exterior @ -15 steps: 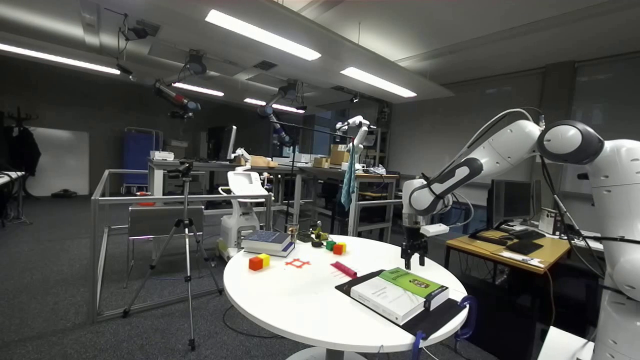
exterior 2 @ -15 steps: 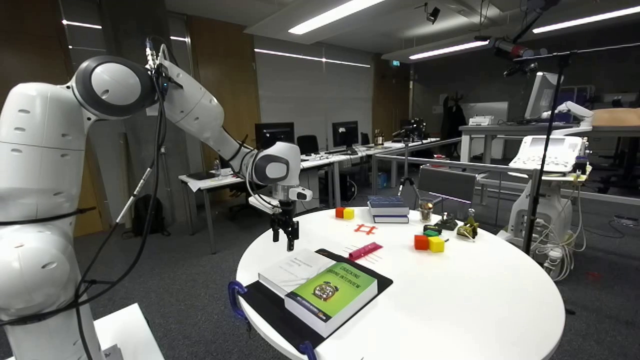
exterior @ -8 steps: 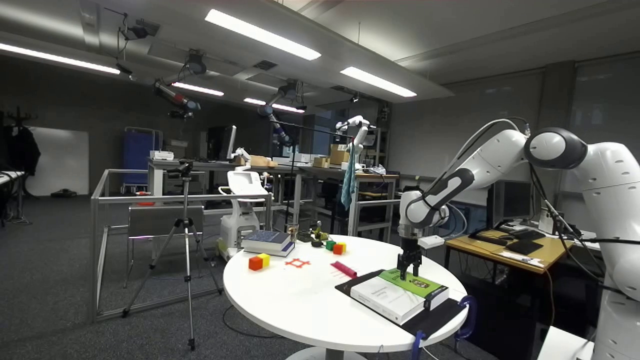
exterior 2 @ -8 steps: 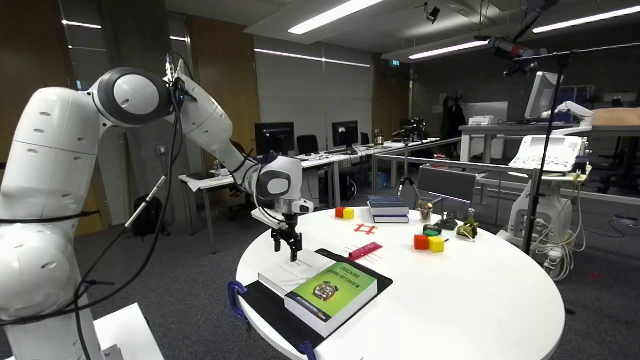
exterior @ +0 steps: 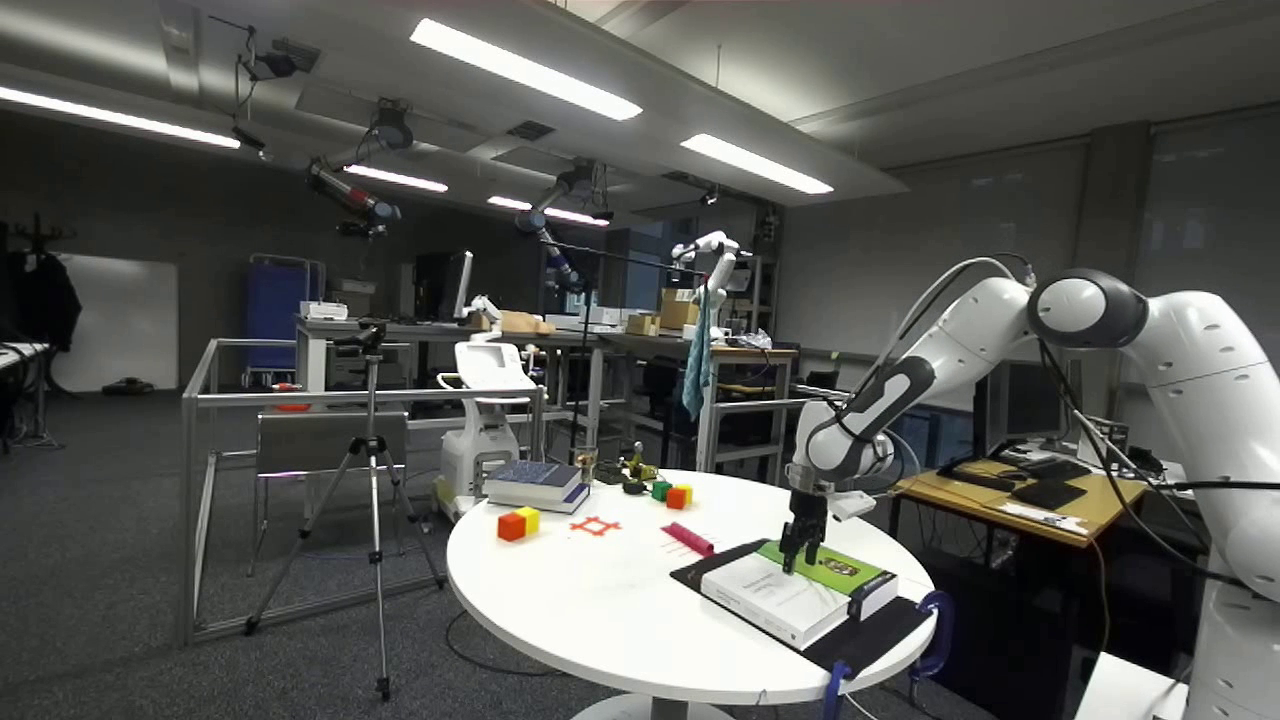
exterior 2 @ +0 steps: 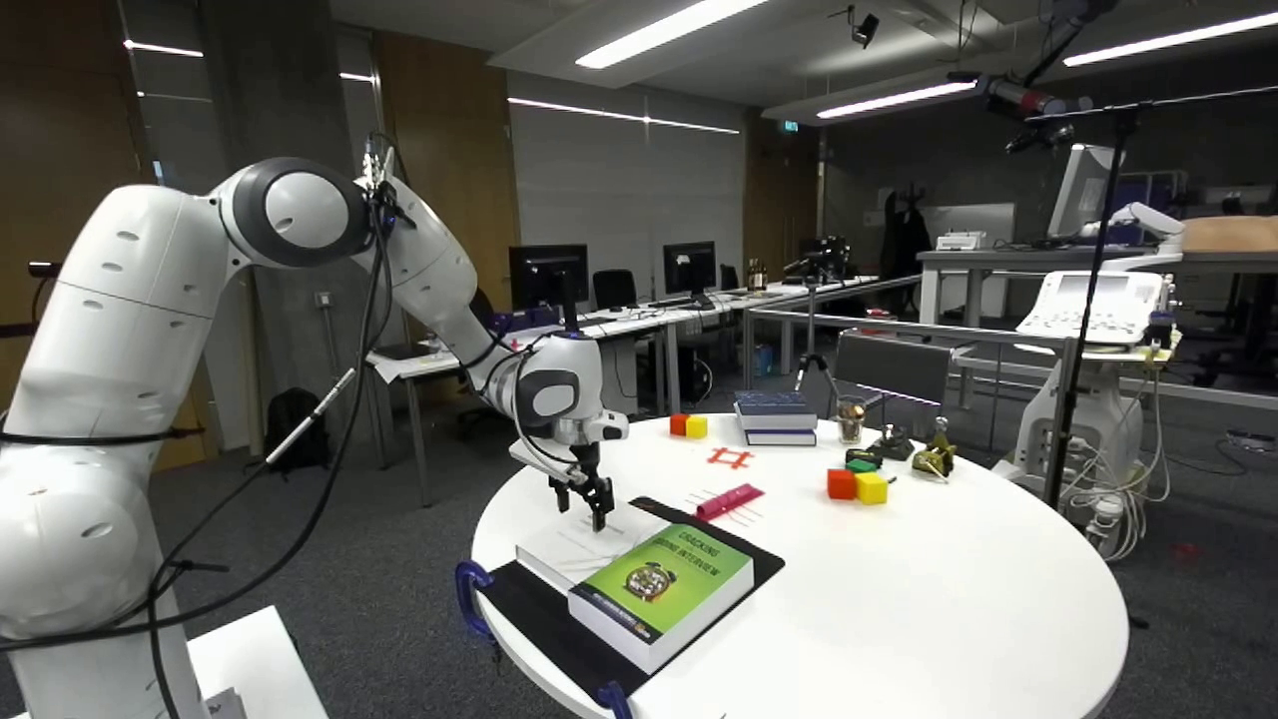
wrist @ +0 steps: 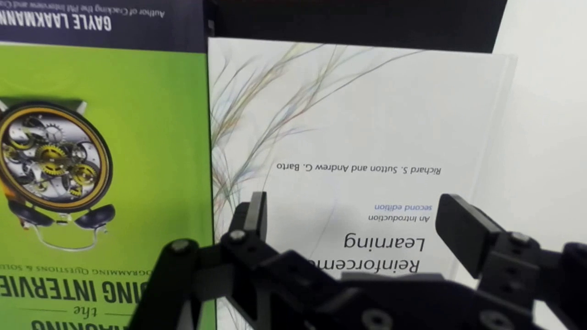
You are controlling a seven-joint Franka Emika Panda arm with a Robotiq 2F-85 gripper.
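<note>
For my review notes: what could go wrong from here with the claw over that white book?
The open claw is over the white book; if lowered, its fingers might press on top rather than pass either side. The green book lies right alongside, so one of them could snag or shove it.

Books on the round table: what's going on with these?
A robot arm has its open pincer low over the white book, with nothing held. It isn't touching the cover. That book lies flat beside the green book on a black mat, on a round white table.
</note>
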